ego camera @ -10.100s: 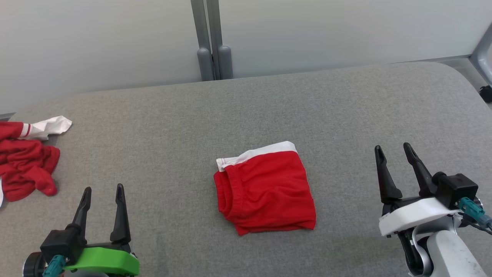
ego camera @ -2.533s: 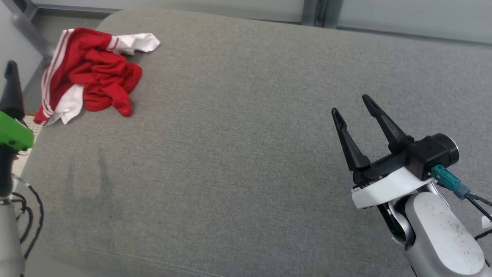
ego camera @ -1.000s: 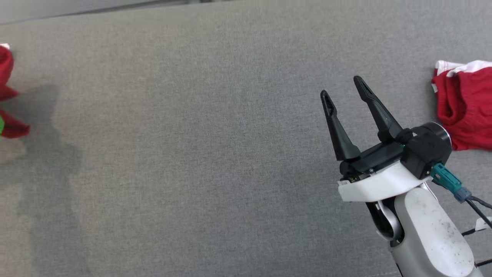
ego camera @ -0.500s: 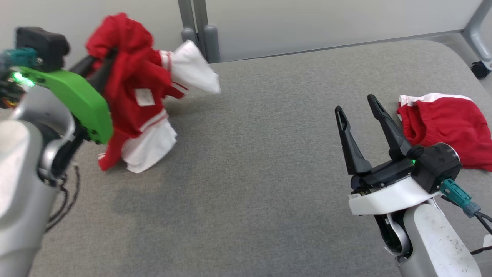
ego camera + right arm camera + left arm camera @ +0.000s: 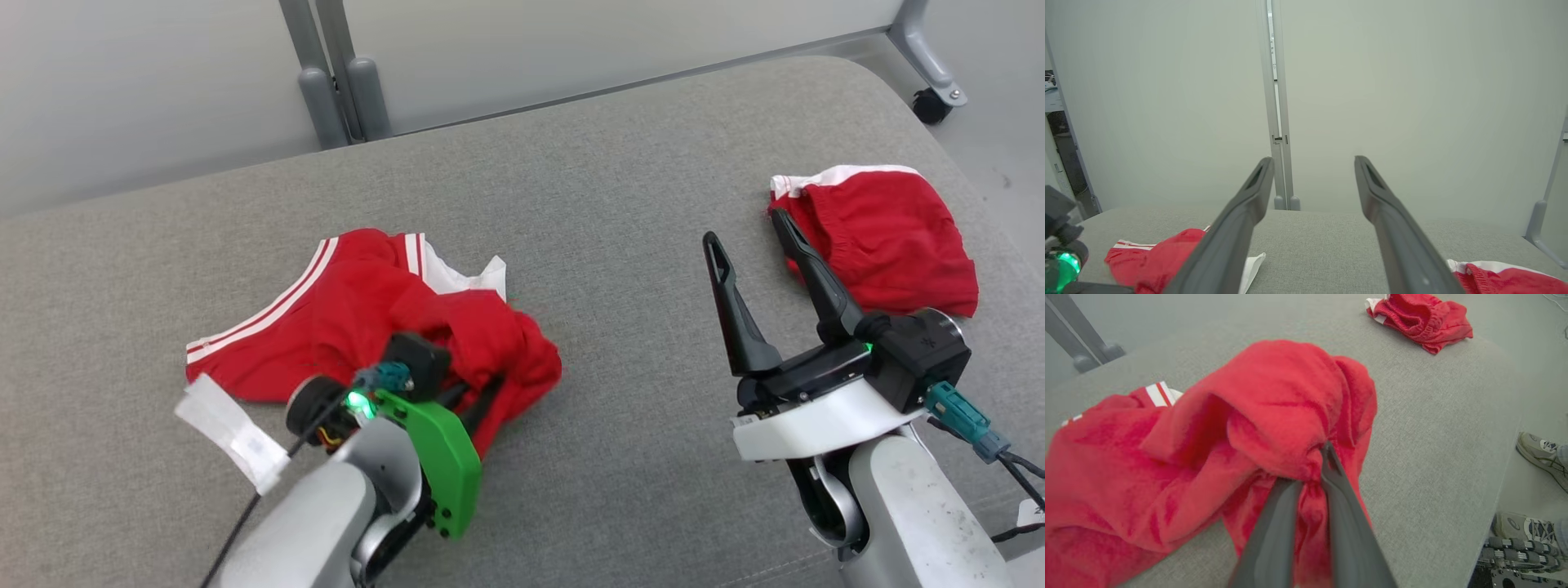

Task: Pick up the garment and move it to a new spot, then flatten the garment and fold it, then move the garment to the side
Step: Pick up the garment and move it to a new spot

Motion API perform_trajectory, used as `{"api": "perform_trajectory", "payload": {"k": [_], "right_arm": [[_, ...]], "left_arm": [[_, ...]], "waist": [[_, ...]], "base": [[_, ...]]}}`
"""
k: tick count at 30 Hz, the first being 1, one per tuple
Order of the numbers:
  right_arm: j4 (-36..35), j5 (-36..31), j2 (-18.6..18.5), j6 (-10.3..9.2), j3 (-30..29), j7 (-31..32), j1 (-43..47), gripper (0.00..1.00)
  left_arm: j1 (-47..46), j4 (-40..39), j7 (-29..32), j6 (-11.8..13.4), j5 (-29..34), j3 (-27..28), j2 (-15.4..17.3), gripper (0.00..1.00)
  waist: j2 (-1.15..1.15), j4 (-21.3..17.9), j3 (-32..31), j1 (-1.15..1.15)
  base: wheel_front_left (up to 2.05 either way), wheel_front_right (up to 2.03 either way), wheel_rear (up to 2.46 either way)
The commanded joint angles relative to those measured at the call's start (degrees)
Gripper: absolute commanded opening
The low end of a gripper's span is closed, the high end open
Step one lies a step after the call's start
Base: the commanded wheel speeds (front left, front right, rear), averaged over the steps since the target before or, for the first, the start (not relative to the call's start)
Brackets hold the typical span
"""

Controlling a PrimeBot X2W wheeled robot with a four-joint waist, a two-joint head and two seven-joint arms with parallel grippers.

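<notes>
One garment (image 5: 351, 314) fold sits pinched in left end effector (image 5: 1312, 467).

A grey fabric-covered bench (image 5: 637, 188) with rounded corners spans the head view. On its right part lies a pair of folded red shorts (image 5: 886, 241) with a white band along its far edge, flat on the fabric near the bench's right edge. Behind the bench stand pale wall panels (image 5: 612, 41), joined by two grey posts (image 5: 335, 82) side by side, their rounded feet just beyond the bench's far edge. At the far right a grey frame leg (image 5: 918, 41) slopes down to a black caster (image 5: 929, 104) on the pale floor (image 5: 1004, 163). In the left wrist view, a person's two grey-and-white sneakers (image 5: 1537, 451) stand on the floor beside the bench.
</notes>
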Motion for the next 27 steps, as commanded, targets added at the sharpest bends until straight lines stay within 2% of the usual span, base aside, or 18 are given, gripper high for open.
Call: {"api": "perform_trajectory", "payload": {"k": [1, 2, 3, 4, 6, 10, 14, 20, 23, 24, 27], "right_arm": [[0.3, 0.2, 0.0, -0.09, 0.2, -0.1, 0.2, 1.00], [0.6, 0.3, -0.1, -0.09, 0.5, -0.1, 0.4, 1.00], [0.8, 0.3, -0.2, -0.09, 0.6, -0.1, 0.5, 1.00], [0.9, 0.3, -0.4, -0.09, 0.6, -0.1, 0.7, 1.00], [1.2, 0.3, -0.5, -0.09, 0.4, -0.1, 1.3, 1.00], [1.8, 0.4, -1.1, -0.09, -0.2, -0.1, 2.4, 1.00], [2.1, 0.6, -1.7, -0.09, -0.8, -0.1, 3.3, 1.00], [2.5, 0.9, -2.5, -0.09, -0.9, -0.1, 4.8, 1.00], [3.1, 1.6, -2.8, -0.09, -0.6, -0.1, 5.0, 1.00], [3.6, 1.9, -2.9, -0.09, -0.4, -0.1, 5.3, 1.00], [4.3, 2.4, -2.9, -0.09, 0.0, -0.1, 5.8, 1.00]], "left_arm": [[1.2, 2.1, -0.9, -0.4, 0.7, -0.8, -0.6, 0.00], [1.4, 3.7, -2.0, -0.6, 0.8, -1.3, -1.0, 0.00], [1.5, 4.8, -2.9, -0.7, 1.1, -1.6, -1.5, 0.15], [1.9, 5.8, -3.9, -0.8, 0.9, -1.8, -2.1, 0.60], [1.9, 6.9, -6.2, -0.6, 1.0, -1.4, -2.6, 1.00], [2.5, 5.7, -10.5, 0.8, 0.9, 0.4, -2.0, 1.00], [3.7, 1.6, -13.2, 3.4, 1.1, 3.1, 0.7, 1.00], [7.3, -5.6, -17.6, 8.0, 1.6, 8.1, 6.2, 1.00], [10.3, -9.0, -21.2, 10.8, 1.8, 11.0, 8.6, 1.00], [12.3, -10.8, -23.3, 12.7, 1.9, 12.9, 9.5, 1.00], [16.0, -12.6, -25.3, 14.7, 1.1, 15.5, 10.6, 1.00]], "waist": [[0.00, -0.5, 0.3, 0.00], [0.00, -0.6, 0.2, 0.00], [0.00, -0.5, 0.0, 0.00], [0.00, -0.4, -0.2, 0.00], [0.00, 0.1, -0.6, 0.00], [0.00, 1.9, -2.1, 0.00], [0.00, 3.7, -3.2, 0.00], [0.00, 5.8, -4.7, 0.00], [0.00, 6.2, -5.2, 0.00], [0.00, 6.5, -5.5, 0.00], [0.00, 6.5, -6.0, 0.00]], "base": [[0.00, 0.00, 0.00], [0.00, 0.00, 0.00], [0.00, 0.00, 0.00], [0.00, 0.00, 0.00], [0.00, 0.00, 0.00], [0.00, 0.00, 0.00], [0.00, 0.00, 0.00], [0.00, 0.00, 0.00], [0.00, 0.00, 0.00], [0.00, 0.00, 0.00], [0.00, 0.00, 0.00]]}}
